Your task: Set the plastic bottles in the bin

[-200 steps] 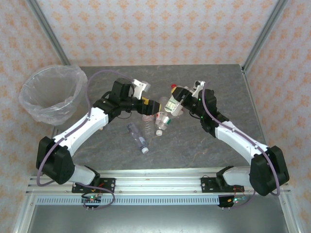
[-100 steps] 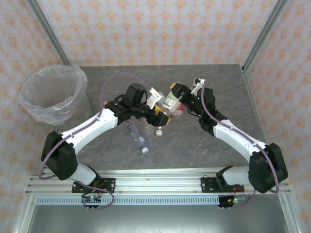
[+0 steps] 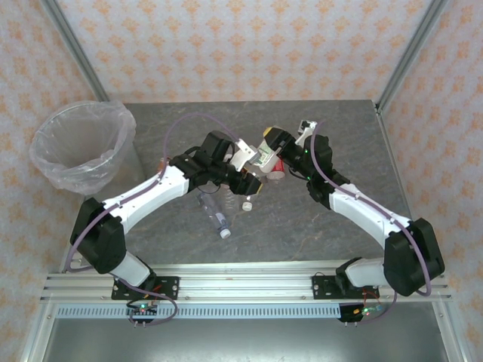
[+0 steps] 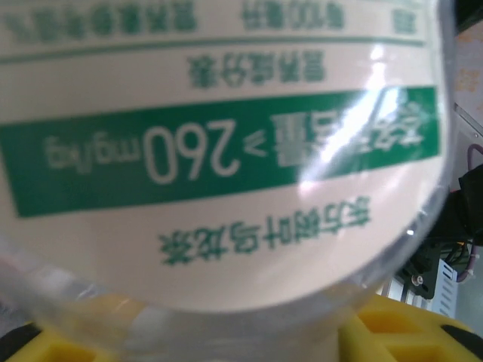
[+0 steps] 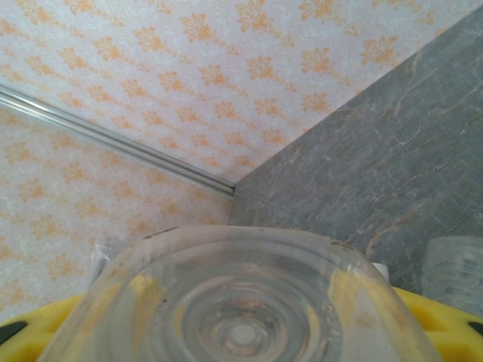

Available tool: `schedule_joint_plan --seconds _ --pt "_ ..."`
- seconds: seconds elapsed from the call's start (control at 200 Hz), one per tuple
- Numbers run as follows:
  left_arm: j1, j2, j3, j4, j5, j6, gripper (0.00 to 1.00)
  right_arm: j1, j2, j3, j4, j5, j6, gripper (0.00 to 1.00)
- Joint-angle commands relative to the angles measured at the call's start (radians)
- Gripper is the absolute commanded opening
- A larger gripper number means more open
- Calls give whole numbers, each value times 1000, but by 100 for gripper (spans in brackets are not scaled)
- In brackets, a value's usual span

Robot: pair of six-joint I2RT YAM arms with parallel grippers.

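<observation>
Above the desk (image 3: 343, 132) centre, right gripper (image 3: 272, 153) clasps a green-labelled bottle (image 3: 264, 159); left gripper (image 3: 251, 182) crowds it, open or closed unclear; loose bottles (image 3: 213, 212) lie beneath; bin (image 3: 47, 162) stands far left

Clear plastic bottle with white-and-green label (image 4: 226, 151): green band reads ">260 mg/kg", upside down. Green Chinese characters around it, with blurry "100" near top edge.
</observation>
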Motion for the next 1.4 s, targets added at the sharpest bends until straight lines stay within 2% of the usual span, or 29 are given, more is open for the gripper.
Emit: schedule_joint_plan --seconds 0.0,0.25,0.415,0.601,0.656,0.871,0.976,1.206,1.396 --pt "-5 -2 30 -27 -20 41 42 6 9 37 40 -17 15 32" --pt "-3 -40 -11 57 -96 0 40 7 9 46 -11 -16 0 47" --pt "-3 -37 -8 55 -169 -19 34 6 0 41 -42 13 -6 59" --pt "7 -27 -11 61 -207 -44 28 7 -29 38 -99 59 -37 81" --pt "10 -30 -14 71 -219 -51 25 6 -44 26 -109 97 -36 100" --pt "27 -29 -1 71 -263 -64 16 6 -114 -37 -124 218 -36 99" --pt "45 -29 7 57 -269 -75 0 6 -158 -68 -149 289 -38 99" --pt "95 -57 -2 40 -315 -107 0 6 -217 -77 -246 356 -83 99" --pt "146 -91 13 15 -414 -167 0 6 -212 -52 -253 279 -187 99"
